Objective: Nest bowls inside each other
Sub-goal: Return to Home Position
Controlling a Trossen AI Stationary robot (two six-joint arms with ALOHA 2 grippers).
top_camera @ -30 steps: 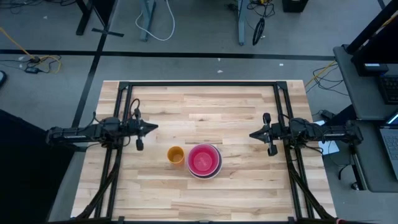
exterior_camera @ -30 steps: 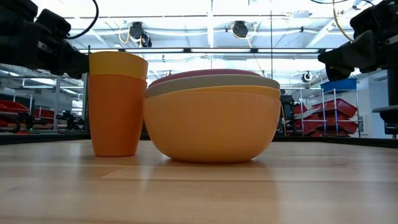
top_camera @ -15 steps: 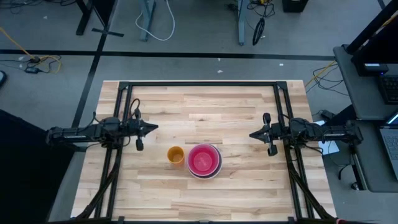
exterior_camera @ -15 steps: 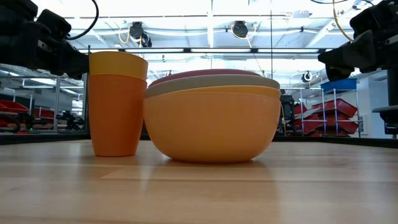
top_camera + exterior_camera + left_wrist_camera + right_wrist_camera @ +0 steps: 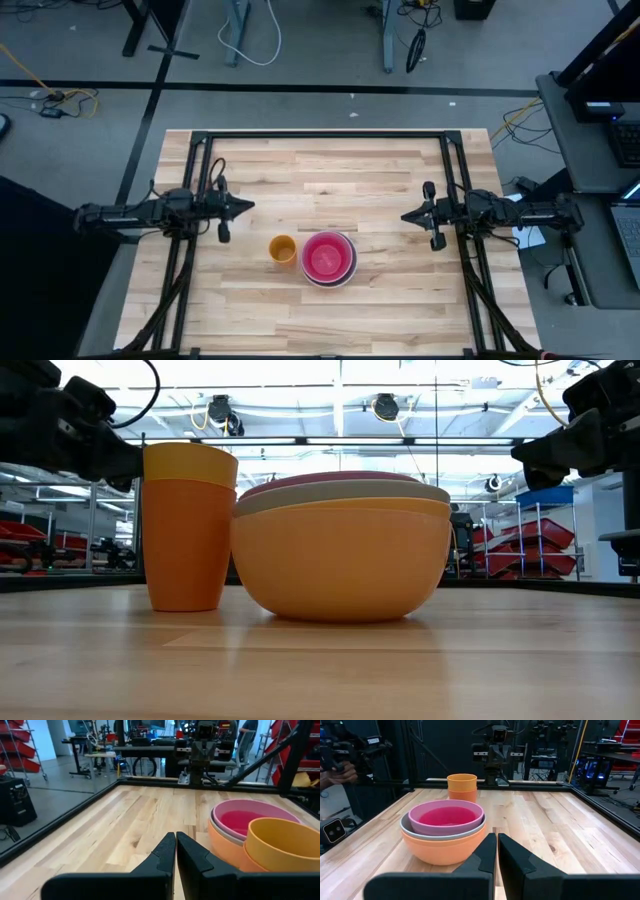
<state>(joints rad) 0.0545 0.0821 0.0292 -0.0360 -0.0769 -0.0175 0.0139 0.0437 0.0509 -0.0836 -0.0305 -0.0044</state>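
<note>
Wood in pale planks makes up the surface [image 5: 330,170]. At its left side the left end effector [image 5: 248,205] hangs above the boards, its two fingers pressed together with nothing between them, pointing toward the middle. Right of it and nearer the front edge stand the cups [image 5: 283,249], a yellow-orange one seated inside an orange one. Just beside them sits the stack of bowls [image 5: 328,258]. It has an orange bowl [image 5: 340,565] at the bottom, a pale grey-green bowl [image 5: 345,493] showing only its rim above that, and pink on top. Whether that pink is one bowl or two cannot be told. At the right side the right end effector [image 5: 405,215] mirrors the left, fingers together and empty, well apart from the stack.

The nesting looks finished and both arms appear drawn back, so little remains to go wrong. The likeliest upset would be an arm sweeping low toward the middle. The cups are tall and narrow and would tip at a light knock, and they stand close enough to the bowls to jostle them. The bowl stack itself sits level and broad and should hold.

A black frame [image 5: 320,135] runs along the far edge and down both sides, and the arms lie over the side rails. Bare boards stretch from the stack to the far rail, between the two end effectors, and to the front edge. Either arm therefore has free room to lift or fold away without crossing the stacks.
</note>
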